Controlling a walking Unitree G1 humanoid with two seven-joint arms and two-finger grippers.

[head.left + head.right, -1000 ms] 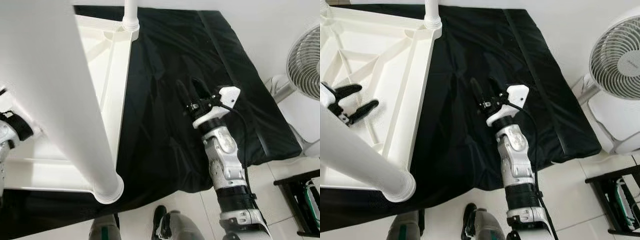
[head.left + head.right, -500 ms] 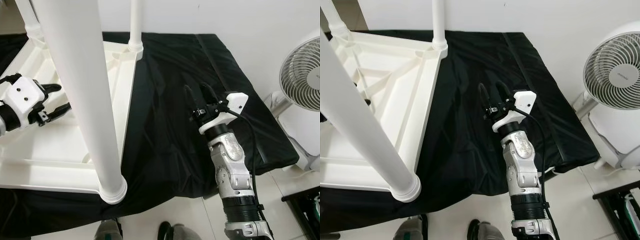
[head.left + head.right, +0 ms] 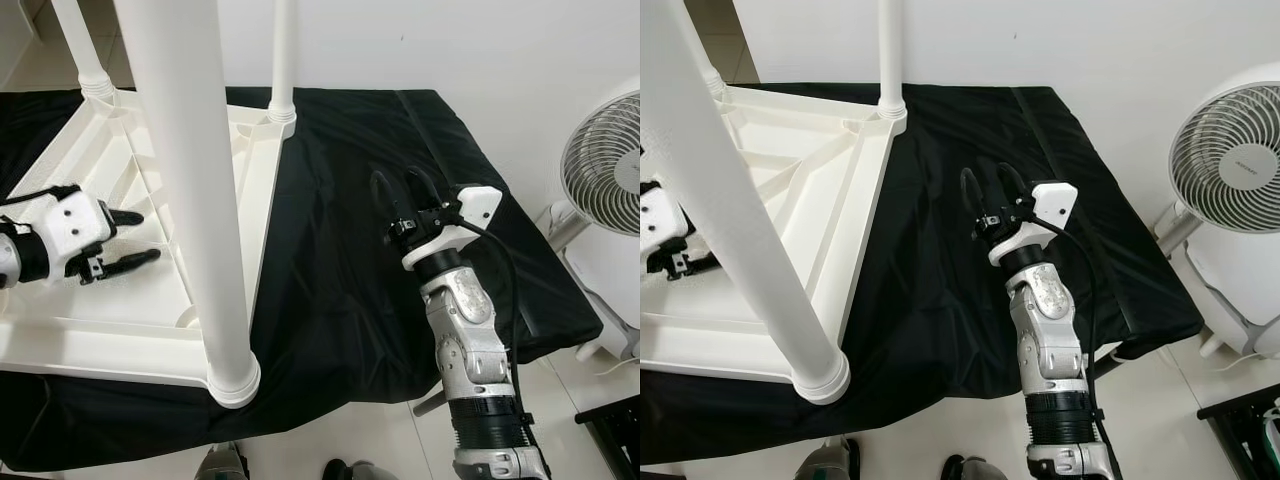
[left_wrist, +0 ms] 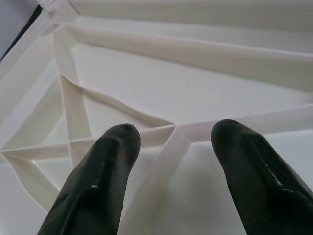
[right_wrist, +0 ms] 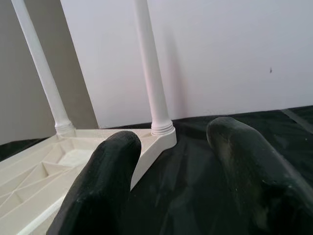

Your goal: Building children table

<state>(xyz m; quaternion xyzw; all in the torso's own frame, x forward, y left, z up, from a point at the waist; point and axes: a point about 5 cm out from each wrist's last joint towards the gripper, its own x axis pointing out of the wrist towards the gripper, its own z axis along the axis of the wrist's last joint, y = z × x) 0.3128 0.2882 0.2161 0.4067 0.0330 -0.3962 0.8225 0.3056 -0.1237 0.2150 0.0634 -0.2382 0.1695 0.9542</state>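
Compared with 1 second ago, the head camera has tilted up: more wall shows, and 3 legs of the upturned table (image 3: 120, 210) now show instead of 2. The left gripper (image 3: 128, 237) has come further over the ribbed underside of the table top, well inside its frame; 0.5 seconds ago it sat farther from the near leg (image 3: 195, 190). The right gripper (image 3: 397, 190) has kept almost the same pose over the black cloth (image 3: 340, 270).

The white table lies upside down on the black cloth, legs pointing up. The near leg stands in its corner socket at the table's front corner, the far leg (image 3: 281, 60) in the back corner beside the cloth, and a third leg (image 3: 80, 50) at the far left corner.

The left gripper hovers just above the table's underside with its 2 fingers (image 4: 98, 181) spread apart and nothing between them; in the wrist view the raised ribs cross right under the gap. The near leg stands just to its right, apart from it.

The right gripper is held above the bare cloth, well apart from the table's right edge, fingers (image 5: 105, 186) parted and empty, pointing toward the far leg. A white fan (image 3: 605, 160) stands on the floor to the right.
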